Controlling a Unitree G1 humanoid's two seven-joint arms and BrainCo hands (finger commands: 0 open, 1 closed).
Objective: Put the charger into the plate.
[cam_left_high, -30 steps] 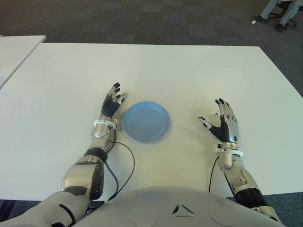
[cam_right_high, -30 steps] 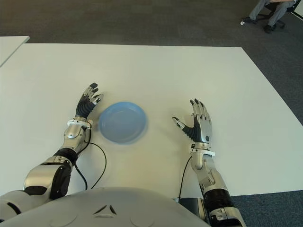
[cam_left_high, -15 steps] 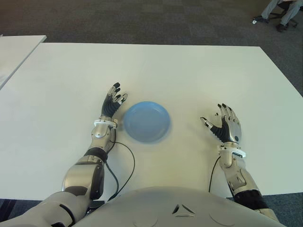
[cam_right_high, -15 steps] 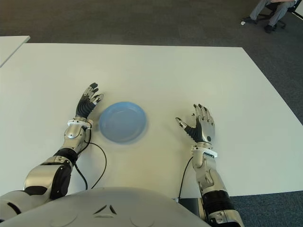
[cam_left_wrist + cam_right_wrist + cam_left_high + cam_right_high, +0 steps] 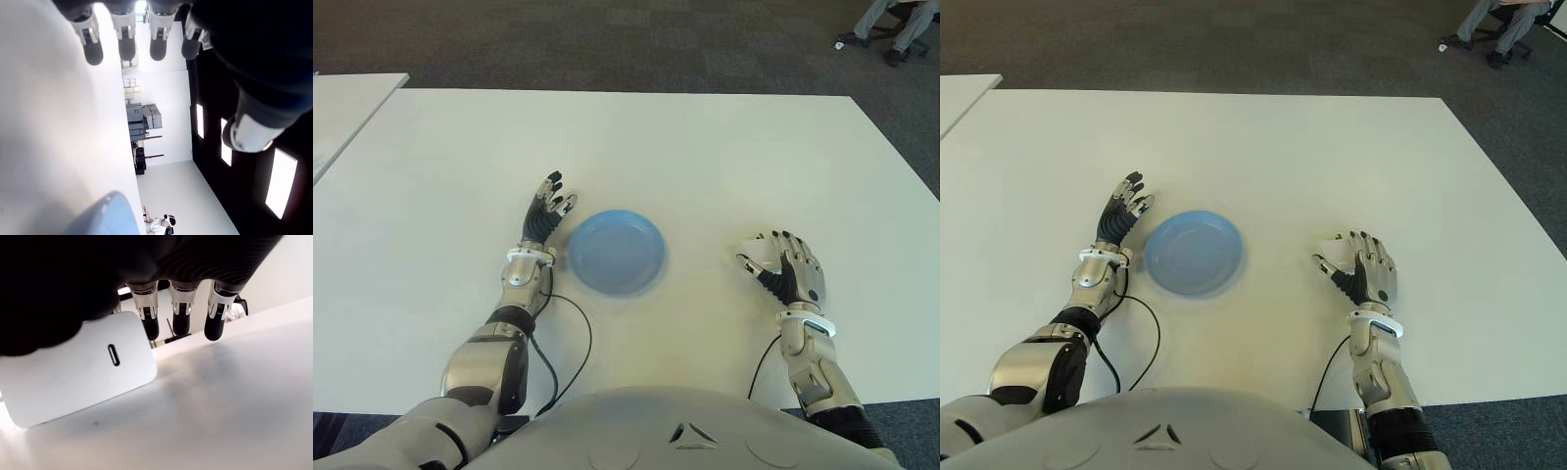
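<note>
The right hand [image 5: 1359,276] has come down over the white charger [image 5: 78,367] since a second ago, fingers still open and not yet clamped, so the pickup is only beginning. The charger lies on the white table [image 5: 705,147], well to the right of the empty blue plate [image 5: 616,251]. The left hand [image 5: 546,215] shows open, just left of the plate. Bare tabletop separates charger and plate.

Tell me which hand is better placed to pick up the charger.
The right hand: its open fingers arch over the white charger on the table. The left hand shows open beside the blue plate, on its left, away from the charger.
</note>
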